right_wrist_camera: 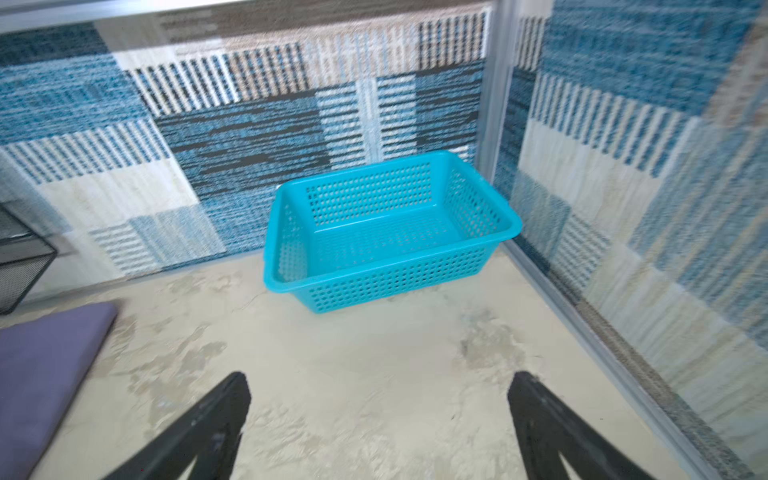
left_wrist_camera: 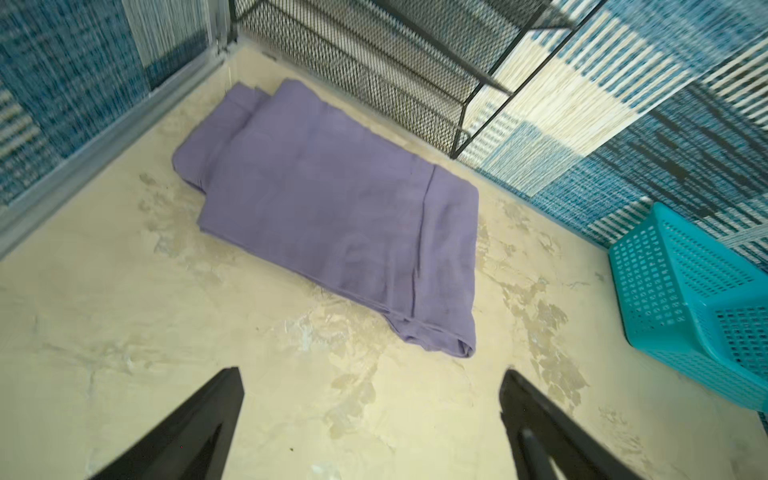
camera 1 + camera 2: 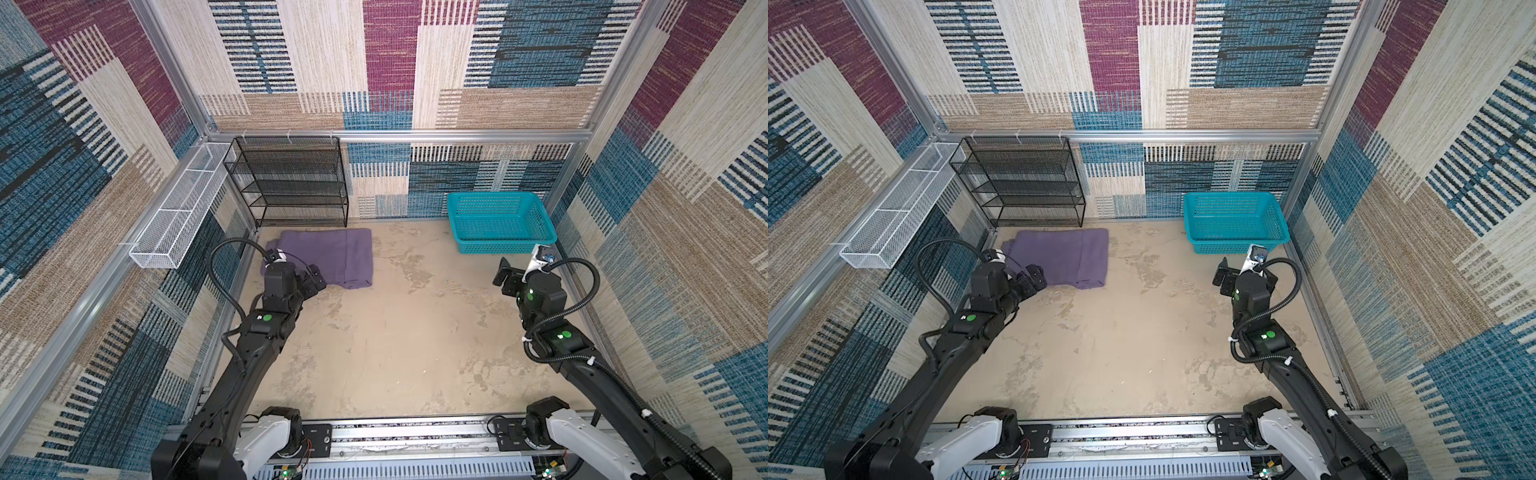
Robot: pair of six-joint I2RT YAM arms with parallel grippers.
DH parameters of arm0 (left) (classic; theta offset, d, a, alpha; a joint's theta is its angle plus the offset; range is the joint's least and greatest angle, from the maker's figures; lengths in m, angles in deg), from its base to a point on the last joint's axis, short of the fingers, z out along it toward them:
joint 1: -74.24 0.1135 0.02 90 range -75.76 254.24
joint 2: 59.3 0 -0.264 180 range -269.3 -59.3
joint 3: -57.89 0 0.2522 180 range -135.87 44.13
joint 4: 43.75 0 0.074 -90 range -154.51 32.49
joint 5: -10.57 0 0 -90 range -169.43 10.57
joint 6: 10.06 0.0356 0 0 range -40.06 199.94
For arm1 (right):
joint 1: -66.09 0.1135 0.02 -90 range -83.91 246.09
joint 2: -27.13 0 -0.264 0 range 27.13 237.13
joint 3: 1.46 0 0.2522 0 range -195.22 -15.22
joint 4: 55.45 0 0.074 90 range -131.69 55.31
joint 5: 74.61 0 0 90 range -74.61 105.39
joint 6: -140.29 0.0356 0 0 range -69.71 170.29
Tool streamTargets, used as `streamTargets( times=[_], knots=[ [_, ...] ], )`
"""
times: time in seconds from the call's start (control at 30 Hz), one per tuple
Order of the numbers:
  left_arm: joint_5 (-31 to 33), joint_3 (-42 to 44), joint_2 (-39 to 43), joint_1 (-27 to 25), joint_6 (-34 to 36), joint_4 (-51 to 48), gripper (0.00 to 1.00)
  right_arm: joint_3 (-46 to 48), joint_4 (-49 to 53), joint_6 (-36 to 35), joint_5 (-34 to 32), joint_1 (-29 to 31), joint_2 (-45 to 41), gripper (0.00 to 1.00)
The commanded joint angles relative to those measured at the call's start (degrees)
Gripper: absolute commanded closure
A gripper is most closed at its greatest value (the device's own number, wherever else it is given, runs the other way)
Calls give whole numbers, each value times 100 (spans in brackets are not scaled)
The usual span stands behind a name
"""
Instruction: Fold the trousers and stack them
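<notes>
I look over the table (image 3: 395,332) from the 6 o'clock side. The trousers (image 3: 332,253) lie at about 11 o'clock on it, folded into a flat purple rectangle, just in front of the black wire shelf (image 3: 291,183). Some lower layers of the cloth stick out on its 9 o'clock side, and a stitched hem line runs across the top layer near the 3 o'clock edge.

My left gripper (image 2: 372,372) hangs at the 7 o'clock corner of the trousers. Its two black fingers (image 2: 199,424) are spread wide and hold nothing; between them I see only bare table.

My right gripper (image 1: 380,374) is at about 3 o'clock, spread just as wide, with nothing in it. It faces the teal basket (image 1: 395,282), which stands at 1 o'clock in the corner, well apart from the trousers.

Each arm carries a round green dot (image 3: 267,317). Beside the dot on the left arm is a small white mark, too small to read.
</notes>
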Motion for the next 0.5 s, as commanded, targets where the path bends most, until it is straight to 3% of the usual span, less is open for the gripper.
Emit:
streamTargets(
  times=[0.0, 0.1, 0.33, 0.47],
  knots=[
    [319, 531, 453, -7, 832, 1250, 1, 381, -1028, -370, -554, -15, -70, 0],
    [416, 1097, 771, -7, 1414, 1720, 0, 724, -1345, -1126, -121, -22, 72, 0],
    [1186, 1723, 925, -7, 1924, 1469, 1, 971, -1894, -828, -126, -172, 815, 0],
    [1380, 2150, 665, 2, 2186, 1839, 0, 1111, -2580, -797, 32, -474, 1629, 0]
  ],
)
